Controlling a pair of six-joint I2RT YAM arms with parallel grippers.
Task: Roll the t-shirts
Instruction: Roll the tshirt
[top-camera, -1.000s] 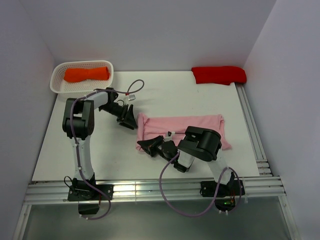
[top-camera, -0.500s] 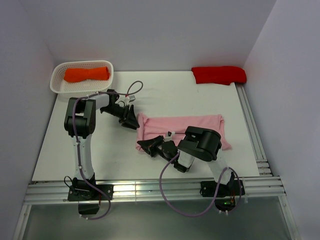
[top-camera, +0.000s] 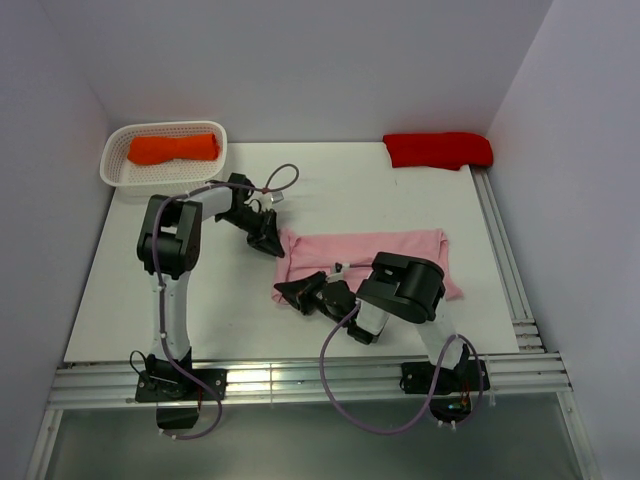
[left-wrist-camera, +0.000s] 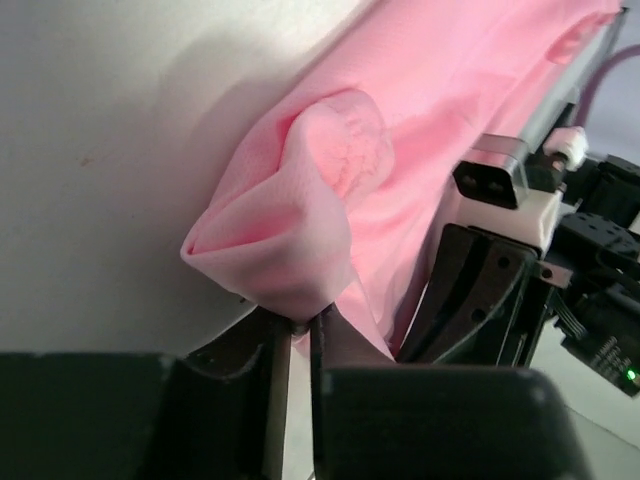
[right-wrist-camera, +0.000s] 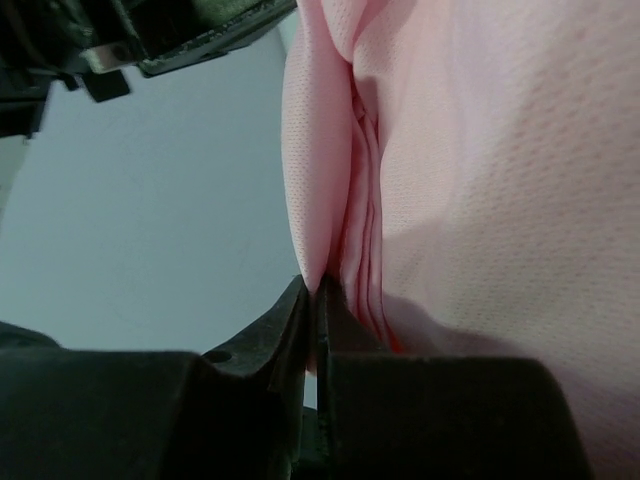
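Left gripper (left-wrist-camera: 298, 325): jaws narrow, pinching one end corner of pink t-shirt (top-camera: 400, 248).
Right gripper (right-wrist-camera: 312, 292): jaws narrow, pinching neighbouring corner.
Shirt flat on table (top-camera: 200, 300), stretching away from both pincers.
Judged purpose: two-point edge grip starts roll straight.

Bright even light, soft shadows on the table (top-camera: 200, 300), wrist views blurred up close (fingers (left-wrist-camera: 235, 350) darkest)

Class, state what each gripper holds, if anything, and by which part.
Both hold the pink t-shirt at its left end: left gripper pinches the far corner, right gripper the near corner.
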